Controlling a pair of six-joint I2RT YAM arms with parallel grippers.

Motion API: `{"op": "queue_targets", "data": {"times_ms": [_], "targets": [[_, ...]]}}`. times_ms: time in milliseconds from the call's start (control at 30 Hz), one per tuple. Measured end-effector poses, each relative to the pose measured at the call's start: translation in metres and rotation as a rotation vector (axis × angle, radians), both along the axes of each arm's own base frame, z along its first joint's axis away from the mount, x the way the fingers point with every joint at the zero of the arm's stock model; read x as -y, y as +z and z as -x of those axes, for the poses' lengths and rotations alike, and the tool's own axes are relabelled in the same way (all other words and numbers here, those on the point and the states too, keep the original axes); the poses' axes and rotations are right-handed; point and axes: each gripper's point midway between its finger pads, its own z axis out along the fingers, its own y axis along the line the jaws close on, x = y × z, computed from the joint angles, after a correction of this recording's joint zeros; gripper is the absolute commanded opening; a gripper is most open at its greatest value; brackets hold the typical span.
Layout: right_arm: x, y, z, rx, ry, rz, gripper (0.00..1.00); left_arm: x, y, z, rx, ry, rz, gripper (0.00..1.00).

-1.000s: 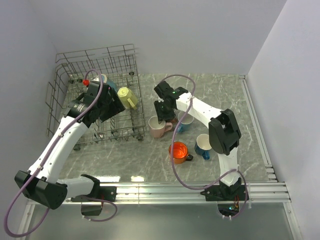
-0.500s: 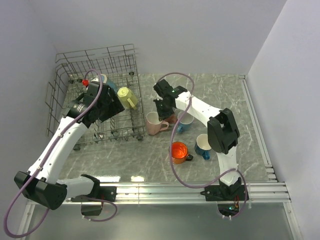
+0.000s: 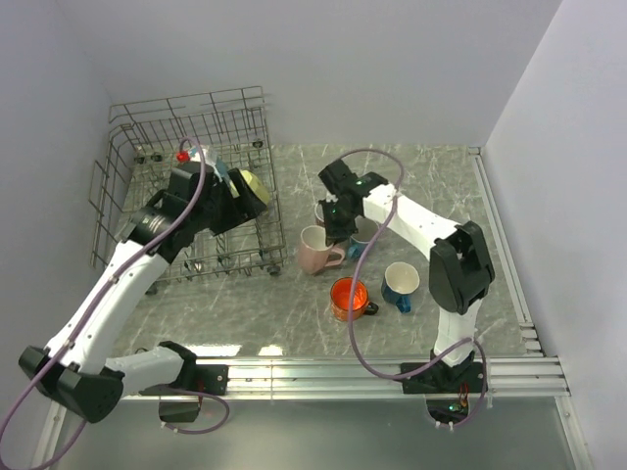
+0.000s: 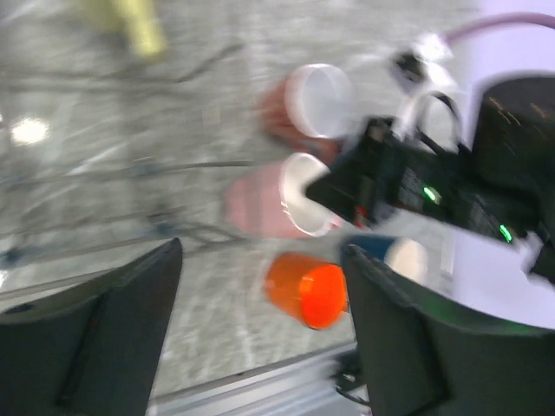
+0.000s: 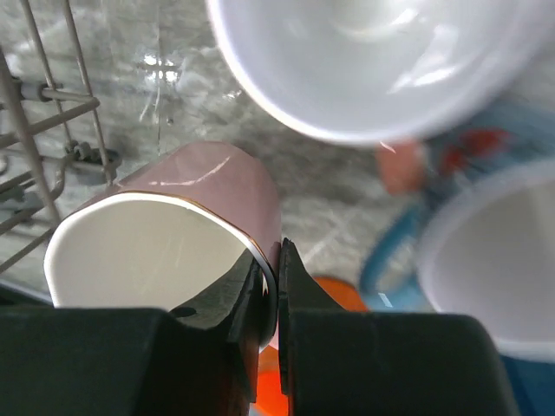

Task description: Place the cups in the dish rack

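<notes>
Pinching pale pink mug (image 5: 195, 204) by the rim in right gripper (image 5: 276, 260), off near-right corner of dish rack (image 3: 186, 122). Holding left gripper (image 4: 262, 251) spread above the rack.

You're working in a robot lab cell, not a real kitchen.
Plain white walls (image 3: 392, 69) box in your marble-patterned bench (image 3: 441, 186) on three sides; a metal rail (image 3: 323, 372) runs along its near edge, where the cabled left arm (image 3: 108, 284) and right arm (image 3: 411, 217) are mounted. The wire dish rack (image 3: 225, 122) and loose cups (image 3: 315, 250) are the kitchen things on it.
</notes>
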Motion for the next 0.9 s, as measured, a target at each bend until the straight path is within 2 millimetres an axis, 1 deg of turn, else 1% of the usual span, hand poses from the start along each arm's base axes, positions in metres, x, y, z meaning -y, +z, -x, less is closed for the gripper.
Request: {"op": "queue_targets", "data": {"times_ms": [33,100,133,267,300,367,467,533,667,733,800,900], "targets": [[0.005,0.007,-0.001,-0.003,-0.019,-0.002,0.00,0.005,0.008,0.002,0.032,-0.029,0.031,0.89],[0.014,0.025,-0.007,0.011,-0.058,-0.019,0.00,0.013,0.028,0.010,0.101,-0.083,0.093,0.95],[0.019,0.037,-0.012,0.026,-0.084,-0.032,0.00,0.016,0.042,0.016,0.147,-0.108,0.127,0.99],[0.038,0.095,-0.033,0.122,-0.179,-0.129,0.00,0.023,0.088,0.036,0.301,-0.196,0.225,0.99],[0.043,0.111,-0.037,0.144,-0.202,-0.168,0.00,0.024,0.096,0.040,0.329,-0.217,0.245,0.99],[0.050,0.142,-0.037,0.172,-0.244,-0.272,0.00,0.028,0.105,0.049,0.372,-0.257,0.281,0.99],[0.053,0.183,-0.032,0.191,-0.310,-0.504,0.00,0.035,0.105,0.056,0.394,-0.298,0.337,0.99],[0.051,0.203,-0.024,0.186,-0.336,-0.618,0.00,0.040,0.098,0.058,0.389,-0.313,0.375,0.99],[0.028,0.240,-0.005,0.124,-0.324,-0.855,0.00,0.049,0.084,0.058,0.363,-0.334,0.441,0.99],[0.017,0.254,0.004,0.080,-0.316,-0.978,0.00,0.052,0.084,0.057,0.364,-0.340,0.466,0.99],[0.009,0.263,0.011,0.017,-0.321,-1.090,0.00,0.055,0.089,0.058,0.383,-0.351,0.492,0.99],[0.001,0.267,0.018,-0.057,-0.328,-1.207,0.00,0.059,0.103,0.060,0.428,-0.372,0.533,0.99]]}}
